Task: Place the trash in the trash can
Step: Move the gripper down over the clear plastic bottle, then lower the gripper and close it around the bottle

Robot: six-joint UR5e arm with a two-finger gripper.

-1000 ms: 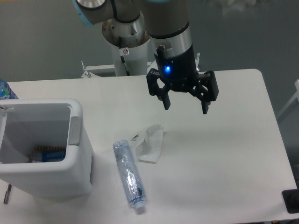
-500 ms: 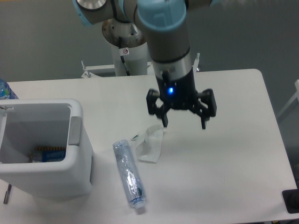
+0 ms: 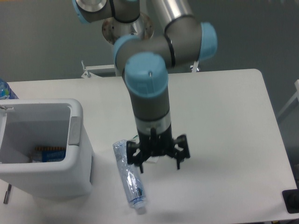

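The crushed clear bluish bottle (image 3: 128, 175) lies on the white table, its white cap toward the front edge. My gripper (image 3: 159, 165) hangs well above the table, open, with its left fingertip only looking close beside the bottle. The arm and gripper stand over the spot where the crumpled white wrapper lay, and the wrapper is hidden behind them. The white trash can (image 3: 77, 122) stands at the left, open at the top, with a grey panel on its right wall and a blue-and-orange item at its bottom.
A blue bottle top (image 3: 4, 89) peeks in at the far left edge. A black object (image 3: 291, 201) sits at the table's front right corner. A thin metal piece (image 3: 6, 193) lies in front of the trash can.
The arm swung forward and left and dropped from above the table's middle down over the wrapper, which is now covered. The gripper stayed open. Bottle and bin have not moved.
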